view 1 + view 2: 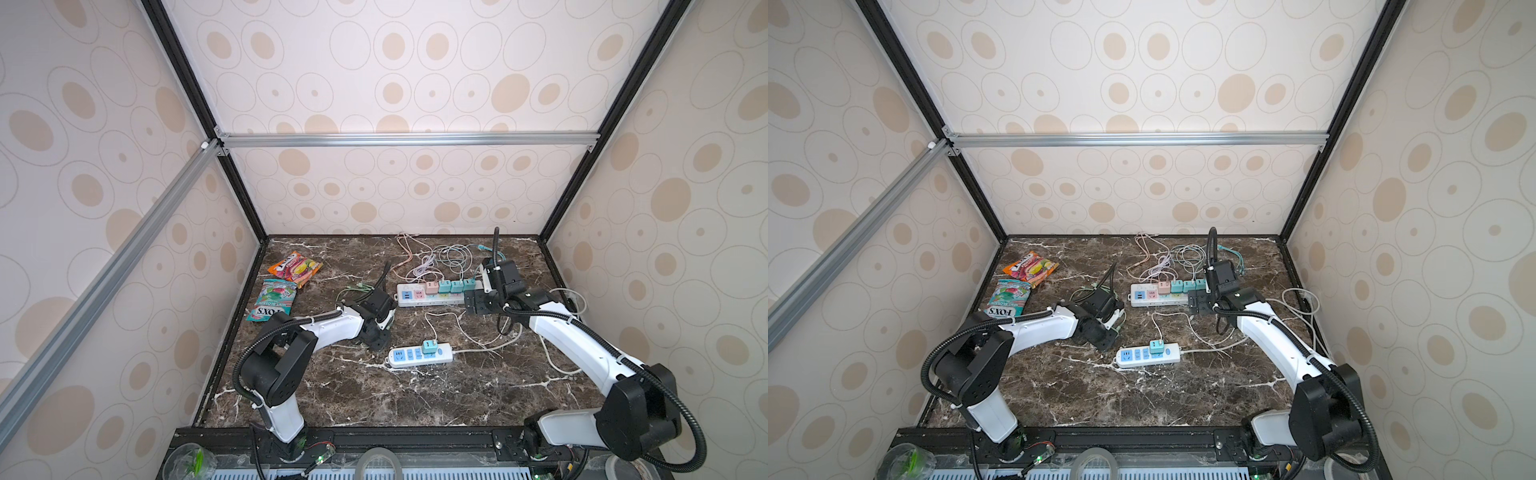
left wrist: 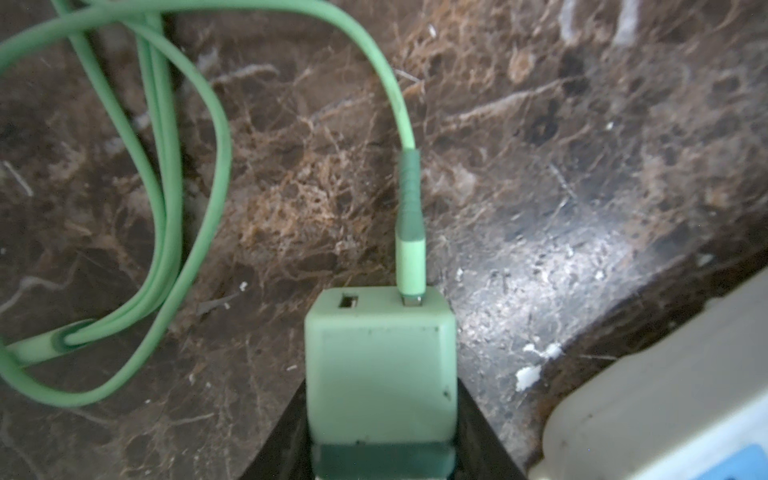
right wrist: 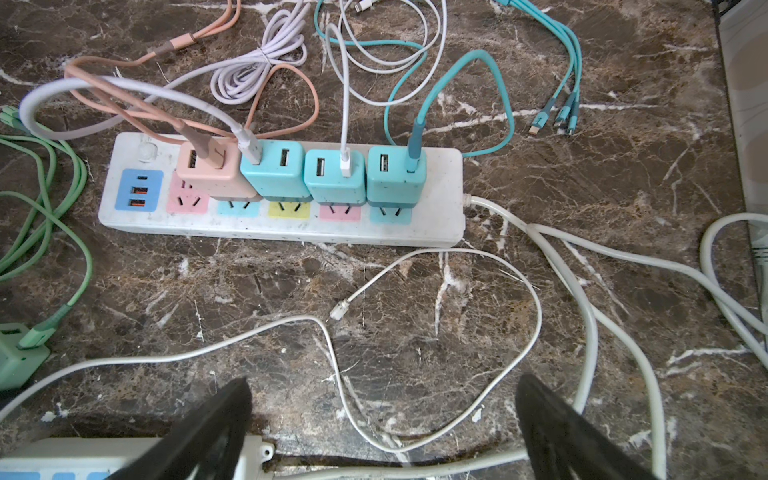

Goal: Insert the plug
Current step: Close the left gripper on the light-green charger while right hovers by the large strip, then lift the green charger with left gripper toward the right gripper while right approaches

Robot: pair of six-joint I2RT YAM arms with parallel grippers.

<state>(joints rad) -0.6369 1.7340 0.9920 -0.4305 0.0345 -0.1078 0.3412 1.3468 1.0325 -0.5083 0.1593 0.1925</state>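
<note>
The plug [image 2: 380,365] is a pale green cube adapter with a green cable [image 2: 409,232] in one of its two USB ports. My left gripper [image 2: 380,384] is shut on it, a black finger pressed flat against each side. In both top views this gripper [image 1: 382,330] points down at the marble, just left of the near white power strip [image 1: 419,355] [image 1: 1148,355]. That strip carries one teal adapter [image 1: 429,348]. My right gripper [image 3: 382,415] hangs open over loose white cable, in front of the far power strip [image 3: 282,224].
The far strip [image 1: 430,297] holds one pink adapter and three teal ones with cables coiled behind. Loops of green cable [image 2: 166,208] lie beside the plug. White cords [image 3: 582,291] trail to the right. Two snack bags [image 1: 295,268] [image 1: 272,303] lie at the far left.
</note>
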